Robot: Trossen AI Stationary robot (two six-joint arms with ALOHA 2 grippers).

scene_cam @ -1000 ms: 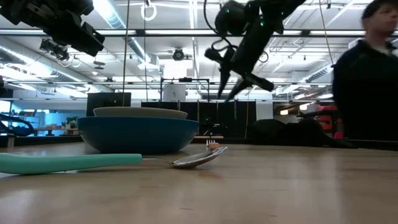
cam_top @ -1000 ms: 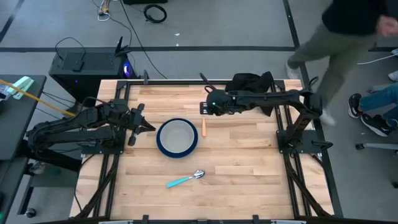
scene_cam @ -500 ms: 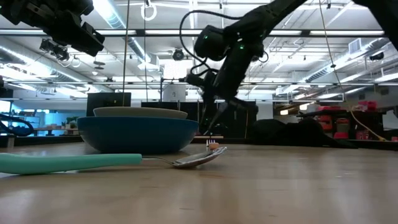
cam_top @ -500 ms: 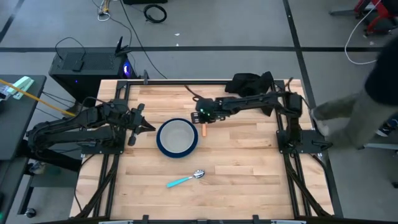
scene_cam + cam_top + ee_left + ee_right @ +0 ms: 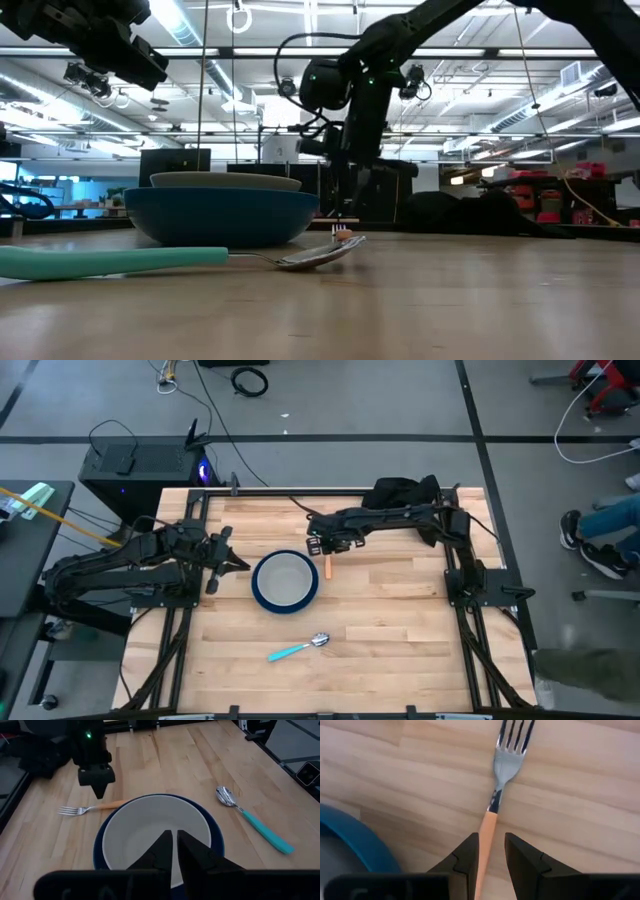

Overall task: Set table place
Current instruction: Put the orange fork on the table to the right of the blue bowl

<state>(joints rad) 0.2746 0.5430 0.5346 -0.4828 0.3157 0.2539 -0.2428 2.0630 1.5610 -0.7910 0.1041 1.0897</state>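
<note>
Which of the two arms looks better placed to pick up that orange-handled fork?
The right. Its claw hangs directly over the orange-handled metal fork, fingers straddling the handle. The left claw waits across the round blue bowl.

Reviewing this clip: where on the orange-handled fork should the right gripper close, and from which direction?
On the orange handle, from straight above. The fork lies flat on the table beside the blue bowl, so only its narrow sides are free. The right gripper already hangs over it, fingers slightly apart, straddling the handle; closing across its width, clear of the bowl, looks best.
</note>
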